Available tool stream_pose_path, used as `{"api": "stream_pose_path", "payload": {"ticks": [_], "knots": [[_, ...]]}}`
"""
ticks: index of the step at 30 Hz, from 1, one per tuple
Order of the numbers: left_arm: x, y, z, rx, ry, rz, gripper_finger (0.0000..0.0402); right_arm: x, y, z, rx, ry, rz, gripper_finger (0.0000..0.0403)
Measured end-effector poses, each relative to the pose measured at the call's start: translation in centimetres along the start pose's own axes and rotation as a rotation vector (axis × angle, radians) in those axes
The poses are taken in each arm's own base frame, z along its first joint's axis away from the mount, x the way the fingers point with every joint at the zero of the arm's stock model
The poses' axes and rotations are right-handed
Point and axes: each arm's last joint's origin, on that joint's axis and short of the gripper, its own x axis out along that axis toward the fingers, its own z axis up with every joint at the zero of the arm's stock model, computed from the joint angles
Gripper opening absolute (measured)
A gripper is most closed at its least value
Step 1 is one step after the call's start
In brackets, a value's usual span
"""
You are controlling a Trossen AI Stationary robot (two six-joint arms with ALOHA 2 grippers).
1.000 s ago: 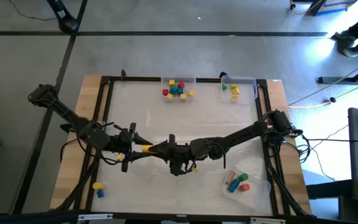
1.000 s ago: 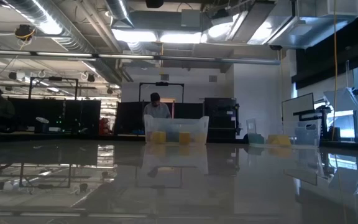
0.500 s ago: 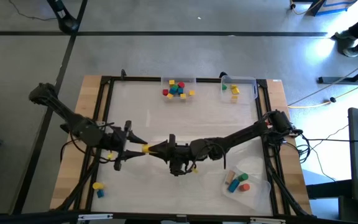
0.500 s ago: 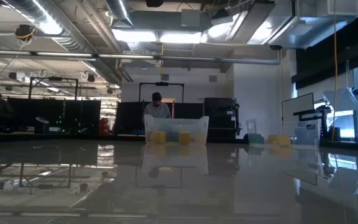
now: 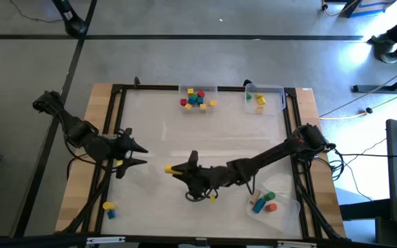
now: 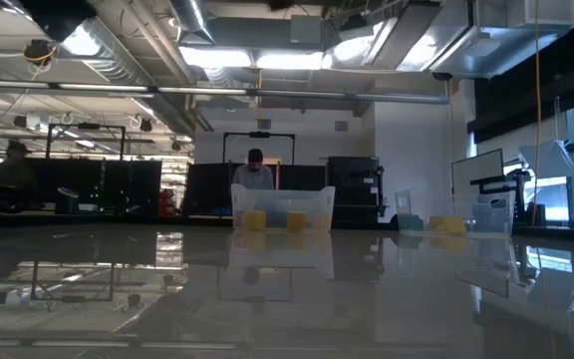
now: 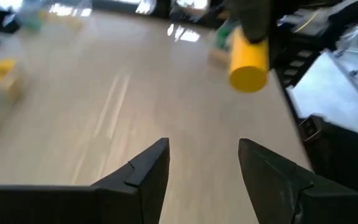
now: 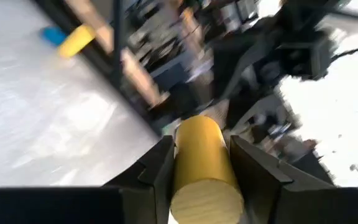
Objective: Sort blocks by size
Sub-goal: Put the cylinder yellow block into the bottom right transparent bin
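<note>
Right wrist view: our right gripper (image 8: 199, 167) has its fingers clamped on a yellow cylinder (image 8: 202, 169), curved sides between the pads, flat end facing us. We judge it light, rigid and smooth wood; it could roll, so hold across the round side. High view: it sits mid-desk (image 5: 164, 131). Left gripper (image 7: 202, 163) is beside it, fingers apart, empty.

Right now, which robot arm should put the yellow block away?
The right one, I think. Its end effector is already shut on the yellow cylinder. The left end effector is open, empty and off to the side.
</note>
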Motion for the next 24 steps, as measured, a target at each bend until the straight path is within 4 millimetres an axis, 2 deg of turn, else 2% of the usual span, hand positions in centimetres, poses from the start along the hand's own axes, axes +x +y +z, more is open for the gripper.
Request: {"api": "stream_pose_path", "payload": {"ticks": [4, 9, 18, 24], "knots": [[0.1, 0.4, -0.7, -0.012, 0.063, 0.050, 0.0180, -1.2, 1.3, 0.1, 0.083, 0.137, 0.077, 0.0137], [0.5, 0.2, -0.8, 0.012, 0.069, 0.074, 0.0180, -4.0, 1.0, 1.2, 0.255, 0.260, 0.110, 0.0137], [1.3, -0.2, -1.1, 0.039, 0.100, 0.093, 0.0180, -11.5, 0.1, 3.4, 0.576, 0.438, 0.170, 0.0138], [1.5, -0.3, -1.2, 0.057, 0.108, 0.096, 0.0180, -16.5, -1.0, 3.9, 0.966, 0.582, 0.227, 0.0138]]}}
